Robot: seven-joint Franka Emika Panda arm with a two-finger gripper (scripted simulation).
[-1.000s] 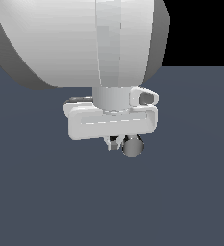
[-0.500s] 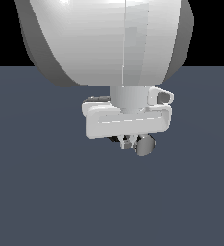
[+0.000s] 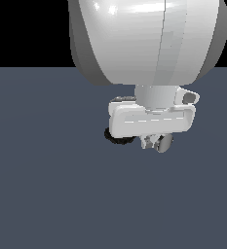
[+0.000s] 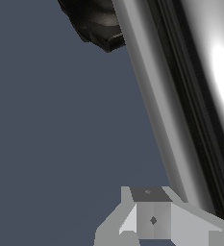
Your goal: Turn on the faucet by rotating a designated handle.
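Exterior view: white robot arm (image 3: 144,41) fills upper frame above dark grey floor (image 3: 47,185). Its claw (image 3: 151,142) hangs low, w/ faucet (image 3: 119,138) mostly hidden behind it; black base peeks out at exterior view's left. Chrome handle (image 3: 164,142) sits at fingertips. Wrist view: handle runs close beside one finger (image 4: 152,216); whether claw is spread or pinching can't be told.

Flat render light, chrome glare

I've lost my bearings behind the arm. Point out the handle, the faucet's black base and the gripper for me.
handle (image 4: 180,96): wrist view, on the chrome bar's side.
black base (image 3: 116,138): exterior view, on the ribbed edge showing below the gripper body.
gripper (image 3: 154,142): exterior view, between its fingertips.
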